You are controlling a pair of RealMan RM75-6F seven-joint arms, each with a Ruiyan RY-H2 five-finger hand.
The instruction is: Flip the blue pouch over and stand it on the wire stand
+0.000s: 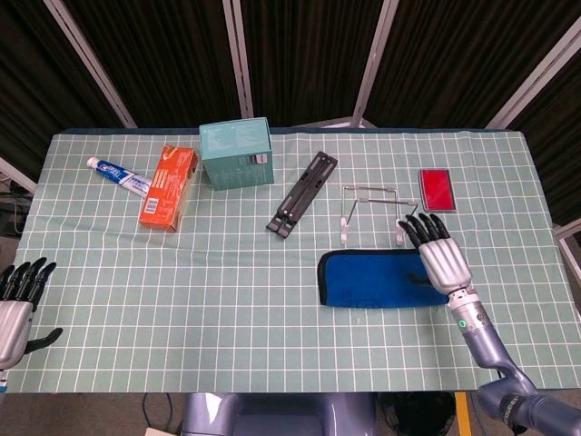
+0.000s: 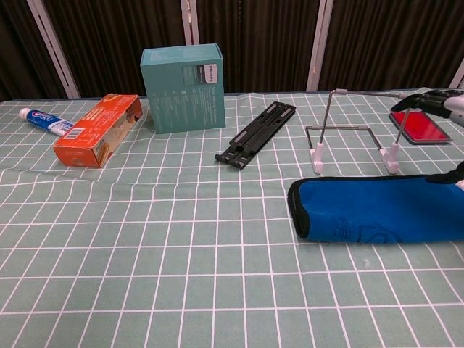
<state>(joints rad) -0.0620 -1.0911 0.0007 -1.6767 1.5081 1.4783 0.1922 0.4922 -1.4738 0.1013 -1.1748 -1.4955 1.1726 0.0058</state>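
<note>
The blue pouch lies flat on the green checked cloth, front right of centre, also seen low in the chest view. Just behind it stands the wire stand, upright on white feet. My right hand hovers over the pouch's right end with fingers spread and pointing toward the stand; it hides that end. In the chest view its fingers and thumb show at the right edge, the thumb at the pouch's back edge. My left hand hovers over the table's front left corner, holding nothing.
A teal box, an orange carton and a toothpaste tube sit at the back left. A black folded stand lies left of the wire stand. A red flat case lies right of it.
</note>
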